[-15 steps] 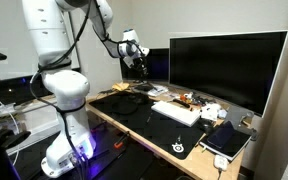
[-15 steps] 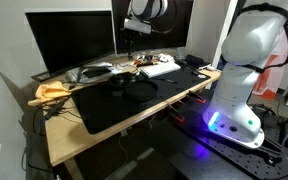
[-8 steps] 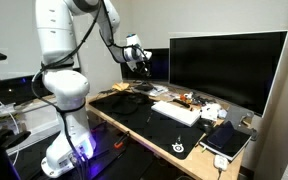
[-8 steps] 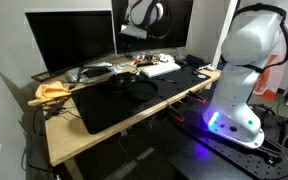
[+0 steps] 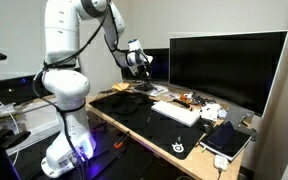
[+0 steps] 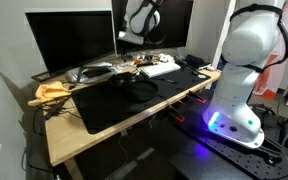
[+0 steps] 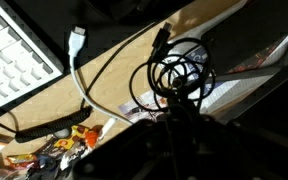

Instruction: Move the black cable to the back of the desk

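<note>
In an exterior view the white arm stands at the left end of the tabletop, rising from its base, bending over at the top and reaching right and down, so that the wrist hangs above the far part of the surface, just left of the big black monitor. The fingers point downward, raised clear of the tabletop. They show only as a dark shape in both exterior views and are in shadow at the bottom of the wrist view. Pinched between them, the black cable hangs in a loose tangle of overlapping loops, in the air above the tabletop. One strand of it trails away to the left. In the wrist view a white keyboard sits at the far left, and a pale cord with a plug end runs between it and the loops. In an exterior view the black cable hangs from the fingers above the far part of the tabletop, with a yellow cloth well apart at the left end.
</note>
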Robot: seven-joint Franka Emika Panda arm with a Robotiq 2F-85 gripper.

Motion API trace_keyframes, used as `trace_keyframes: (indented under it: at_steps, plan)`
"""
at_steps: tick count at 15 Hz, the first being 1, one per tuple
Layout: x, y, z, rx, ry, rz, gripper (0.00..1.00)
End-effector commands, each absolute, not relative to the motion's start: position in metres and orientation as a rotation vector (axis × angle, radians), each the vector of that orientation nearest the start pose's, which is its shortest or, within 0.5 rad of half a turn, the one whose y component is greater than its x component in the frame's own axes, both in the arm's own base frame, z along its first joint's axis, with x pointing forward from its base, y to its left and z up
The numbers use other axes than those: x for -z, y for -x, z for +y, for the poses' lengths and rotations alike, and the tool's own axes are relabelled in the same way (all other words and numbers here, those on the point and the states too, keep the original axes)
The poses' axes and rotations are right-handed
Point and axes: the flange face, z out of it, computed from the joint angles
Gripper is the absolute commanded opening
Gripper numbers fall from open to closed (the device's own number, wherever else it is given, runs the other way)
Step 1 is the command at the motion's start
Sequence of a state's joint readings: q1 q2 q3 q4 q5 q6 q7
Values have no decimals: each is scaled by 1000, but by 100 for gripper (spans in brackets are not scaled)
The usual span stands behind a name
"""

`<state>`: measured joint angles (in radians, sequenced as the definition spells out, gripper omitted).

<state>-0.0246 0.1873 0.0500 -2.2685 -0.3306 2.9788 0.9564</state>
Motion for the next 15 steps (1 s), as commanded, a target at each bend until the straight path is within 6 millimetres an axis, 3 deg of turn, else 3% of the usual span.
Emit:
trace_keyframes:
  at_steps: [1, 15]
  plan:
    - [-322, -582, 40, 795, 2748, 914, 3]
    - [-277, -596, 57, 795, 2766, 927, 3]
